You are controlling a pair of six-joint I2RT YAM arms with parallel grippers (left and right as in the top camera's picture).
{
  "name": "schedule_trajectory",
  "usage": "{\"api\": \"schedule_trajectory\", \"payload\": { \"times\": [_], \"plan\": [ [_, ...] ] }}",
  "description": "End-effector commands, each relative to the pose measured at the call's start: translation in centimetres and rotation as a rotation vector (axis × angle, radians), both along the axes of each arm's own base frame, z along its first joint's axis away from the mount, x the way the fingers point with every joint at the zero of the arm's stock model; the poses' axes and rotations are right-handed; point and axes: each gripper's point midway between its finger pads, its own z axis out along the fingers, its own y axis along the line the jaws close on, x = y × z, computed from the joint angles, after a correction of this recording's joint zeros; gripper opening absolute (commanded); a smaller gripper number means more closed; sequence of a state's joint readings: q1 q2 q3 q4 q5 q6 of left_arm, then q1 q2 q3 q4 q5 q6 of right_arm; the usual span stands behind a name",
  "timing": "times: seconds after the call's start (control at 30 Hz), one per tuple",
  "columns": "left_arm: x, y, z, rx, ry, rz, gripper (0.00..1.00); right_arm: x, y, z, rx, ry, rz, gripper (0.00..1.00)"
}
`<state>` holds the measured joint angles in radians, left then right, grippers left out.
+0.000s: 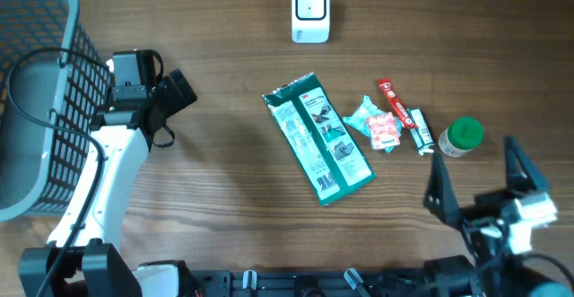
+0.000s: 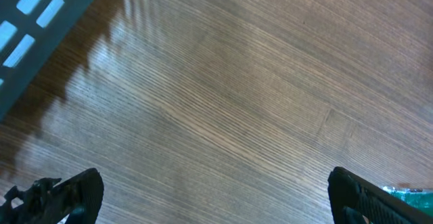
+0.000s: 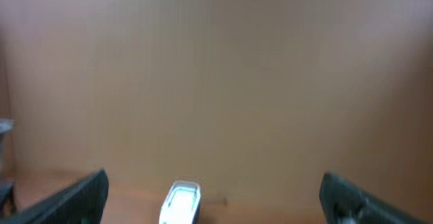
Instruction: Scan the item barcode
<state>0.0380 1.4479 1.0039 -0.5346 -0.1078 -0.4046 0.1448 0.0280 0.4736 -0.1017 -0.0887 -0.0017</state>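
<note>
On the brown wood-grain table (image 1: 224,180), near its middle, we see the flat green-and-white printed package (image 1: 318,137) lying face up and slanted, with neither arm touching it. Well beyond it, at the far edge, stands the small white barcode scanner with a dark window (image 1: 310,12), apart from everything else.

Just right of the package we find a cluster of small goods: a teal-and-white crinkled packet (image 1: 362,115), a red-and-white sachet (image 1: 384,129) touching it, a slim red stick pack (image 1: 395,100), a white tube with green print (image 1: 421,131) and a squat jar with a green lid (image 1: 464,136).

At the left, the left gripper (image 1: 177,98) hangs over bare wood between the package and the grey mesh basket (image 1: 85,55). Its wrist view shows the left gripper (image 2: 215,190) spread wide, its dark fingertips (image 2: 74,190) at the bottom corners with only table between them; a corner of the basket (image 2: 34,21) sits top left and a sliver of the package (image 2: 409,195) at the lower right.

Near the front right, the right gripper (image 1: 480,182) is likewise released and empty, held high above the table, well away from the jar. Its own camera shows the right gripper (image 3: 215,195) parted wide, with the scanner (image 3: 181,202) blurred low between the fingers (image 3: 67,197).
</note>
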Motion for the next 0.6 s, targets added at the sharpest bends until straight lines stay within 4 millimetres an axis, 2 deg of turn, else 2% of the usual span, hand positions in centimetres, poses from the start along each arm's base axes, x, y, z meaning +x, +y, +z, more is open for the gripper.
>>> {"api": "schedule_trajectory", "payload": {
  "times": [0.0, 0.13, 0.33, 0.5, 0.57],
  "plan": [
    [0.3, 0.3, 0.2, 0.013, -0.005, 0.002, 1.0, 1.5, 1.1, -2.5, 0.044, -0.037, 0.073, 1.0],
    [0.3, 0.3, 0.2, 0.013, -0.005, 0.002, 1.0, 3.2, 0.7, -5.9, 0.138, -0.04, 0.072, 1.0],
    [0.3, 0.3, 0.2, 0.013, -0.005, 0.002, 1.0, 5.9, -0.5, -13.0, 0.348, 0.174, 0.032, 1.0],
    [0.3, 0.3, 0.2, 0.013, -0.005, 0.002, 1.0, 6.6, -0.6, -18.8, 0.317, 0.405, -0.019, 1.0],
    [0.3, 0.3, 0.2, 0.013, -0.005, 0.002, 1.0, 6.5, 0.0, -18.8, 0.198, 0.387, -0.007, 1.0]
  ]
}}
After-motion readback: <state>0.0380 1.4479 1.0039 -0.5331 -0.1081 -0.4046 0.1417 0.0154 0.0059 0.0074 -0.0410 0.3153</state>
